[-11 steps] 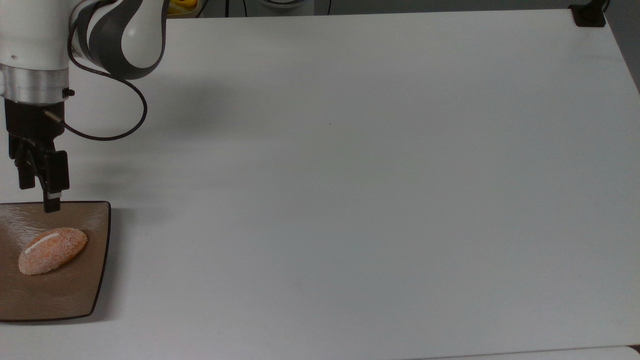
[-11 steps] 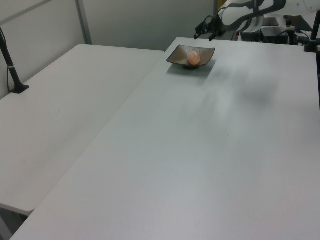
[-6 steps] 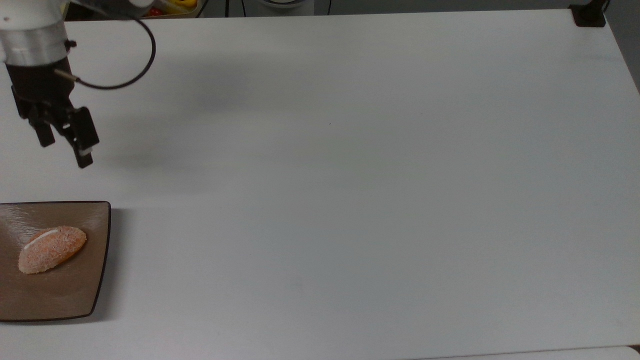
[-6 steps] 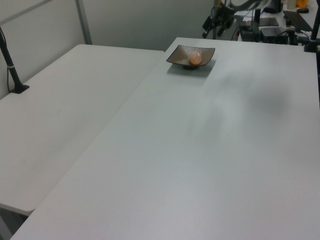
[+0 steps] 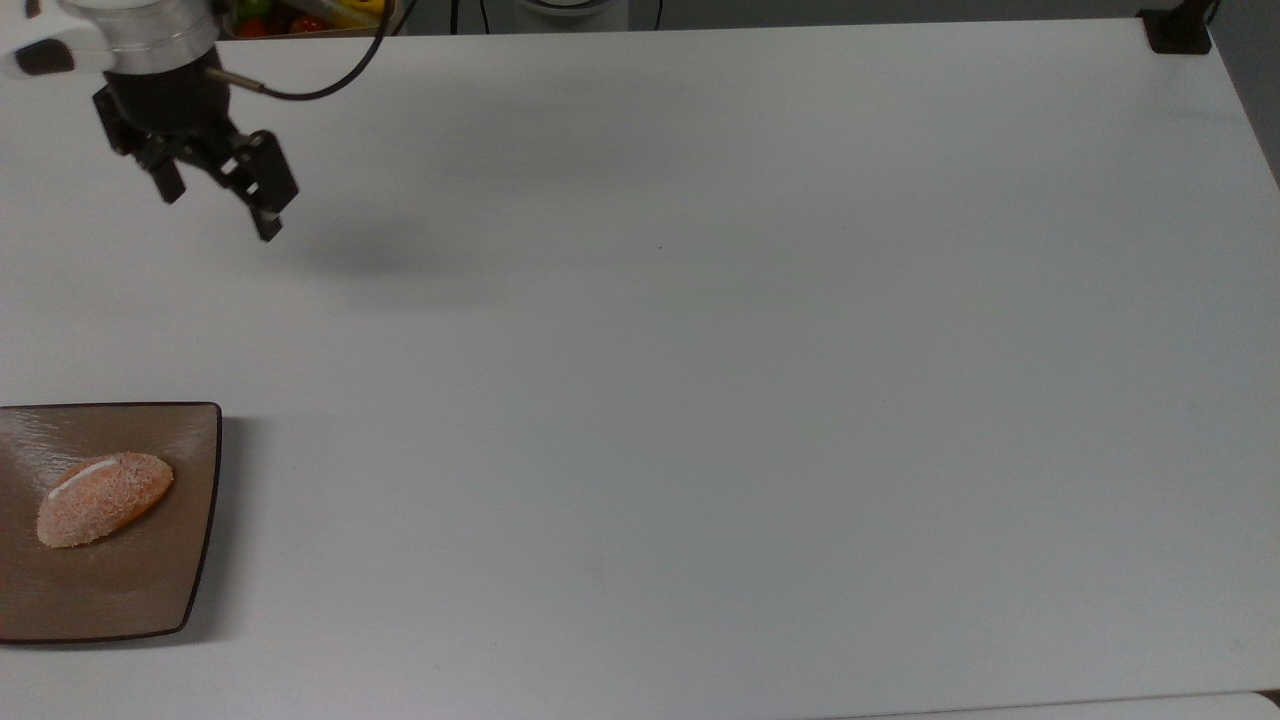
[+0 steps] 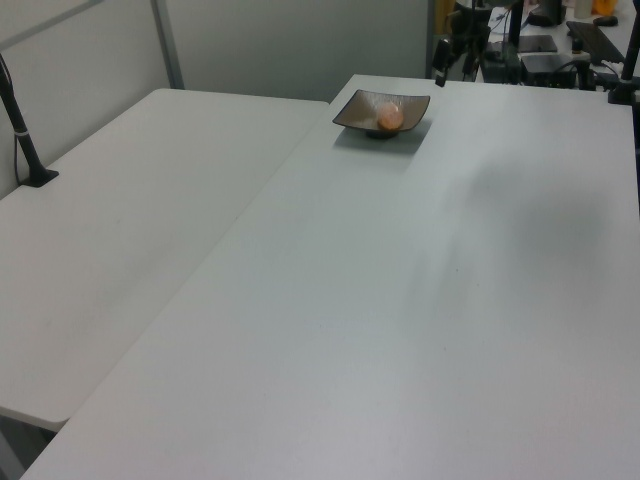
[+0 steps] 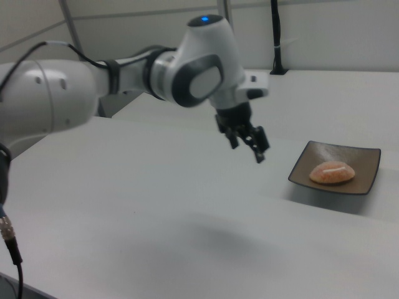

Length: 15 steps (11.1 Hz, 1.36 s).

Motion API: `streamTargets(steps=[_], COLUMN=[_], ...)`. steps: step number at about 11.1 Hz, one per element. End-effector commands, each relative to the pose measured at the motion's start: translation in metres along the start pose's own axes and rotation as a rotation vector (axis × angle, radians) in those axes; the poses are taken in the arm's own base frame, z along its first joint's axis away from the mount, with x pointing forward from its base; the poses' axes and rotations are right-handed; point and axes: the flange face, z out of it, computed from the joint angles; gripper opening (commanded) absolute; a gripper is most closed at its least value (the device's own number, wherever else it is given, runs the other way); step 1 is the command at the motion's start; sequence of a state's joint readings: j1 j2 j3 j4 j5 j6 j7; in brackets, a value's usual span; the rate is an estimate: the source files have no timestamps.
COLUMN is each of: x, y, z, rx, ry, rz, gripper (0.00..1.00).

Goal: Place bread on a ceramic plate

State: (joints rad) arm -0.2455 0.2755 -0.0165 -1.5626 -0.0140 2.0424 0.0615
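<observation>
The small oval orange-tan bread roll (image 5: 105, 499) with its speckled crust and thin white stripe lies on the glossy brown square ceramic plate (image 5: 190, 520), which sits at the top view's lower left corner on the plain white table (image 5: 700, 400). In the right view the roll (image 7: 331, 172) rests near the middle of the plate (image 7: 368, 162), lying flat and well inside the thin dark rim. The black two-finger gripper (image 5: 220, 195) on the white and grey robot arm (image 7: 124, 81) hangs above the bare table, well apart from the plate, with its fingers spread and nothing between them. Judged from this, the placing looks done and what is left is only getting the arm clear. Little can spoil it now: the roll is off to one side of the plate's centre in the top view, so a knock to the plate could slide it toward the rim, and that would only come from the arm swinging low back across that corner. The black cable (image 5: 330, 80) looping from the wrist hangs clear of both plate and roll.
</observation>
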Motion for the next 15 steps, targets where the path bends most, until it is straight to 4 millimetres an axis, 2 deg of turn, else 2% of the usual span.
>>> streamTargets(steps=[1, 4, 8, 10, 11, 15], x=[-0.053, -0.088, -0.102, -0.106, -0.109, -0.111], y=[-0.054, -0.084, -0.132, -0.138, -0.138, -0.144], z=[-0.032, -0.060, -0.064, -0.064, -0.071, -0.080], rx=[-0.036, -0.030, -0.024, -0.023, -0.022, -0.016], ry=[-0.093, -0.123, -0.135, -0.146, -0.147, -0.127], rz=[-0.125, -0.177, -0.200, -0.213, -0.224, -0.218], gripper=[1.00, 1.00, 1.00, 1.00, 1.00, 1.00])
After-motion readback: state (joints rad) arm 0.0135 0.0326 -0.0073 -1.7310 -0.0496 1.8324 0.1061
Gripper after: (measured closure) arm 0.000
